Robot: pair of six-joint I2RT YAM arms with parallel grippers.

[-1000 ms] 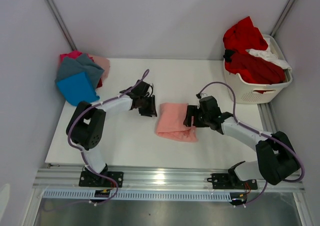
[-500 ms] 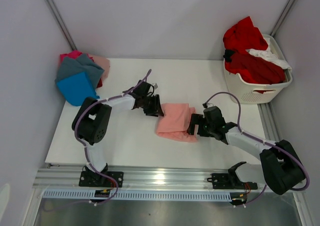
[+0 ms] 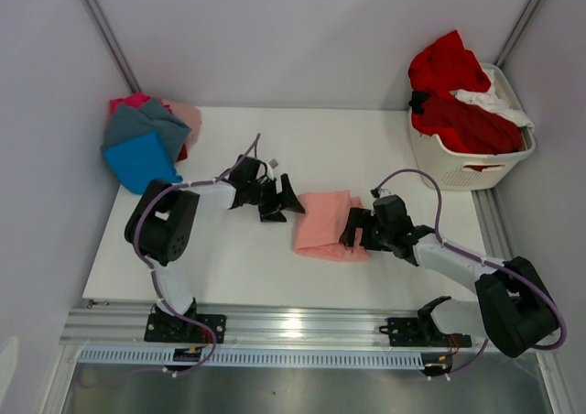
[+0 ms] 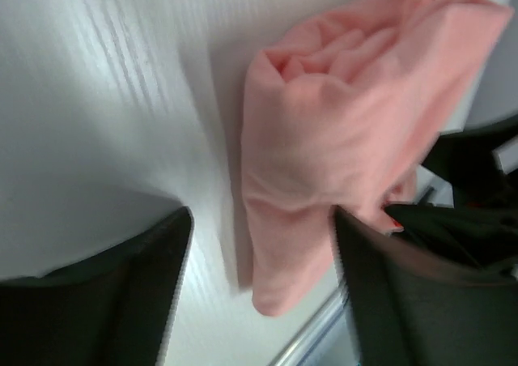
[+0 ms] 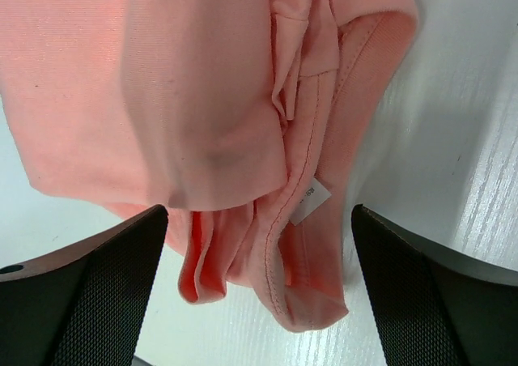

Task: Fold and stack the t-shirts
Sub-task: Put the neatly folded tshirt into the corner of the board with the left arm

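Observation:
A folded salmon-pink t-shirt (image 3: 328, 223) lies mid-table. My left gripper (image 3: 287, 205) stands open just off its left edge. In the left wrist view the shirt's rolled end (image 4: 324, 139) reaches between the spread black fingers (image 4: 105, 293), and nothing is gripped. At the shirt's right edge my right gripper (image 3: 355, 231) is wide open. Its wrist view shows the hem layers and a white label (image 5: 310, 200) between its fingers (image 5: 437, 293), with the shirt (image 5: 186, 99) lying loose. Folded blue (image 3: 139, 160), grey (image 3: 146, 125), magenta (image 3: 126, 102) and pale pink (image 3: 187, 114) t-shirts are stacked at the back left.
A white slatted basket (image 3: 476, 162) at the back right holds red (image 3: 453, 93) and white (image 3: 490, 103) shirts, piled above its rim. The table's near edge meets a metal rail (image 3: 302, 327) by the arm bases. Walls close in on both sides.
The left gripper has opened. The shirt has shifted slightly right. The right gripper widened and pulled a little toward the near edge.

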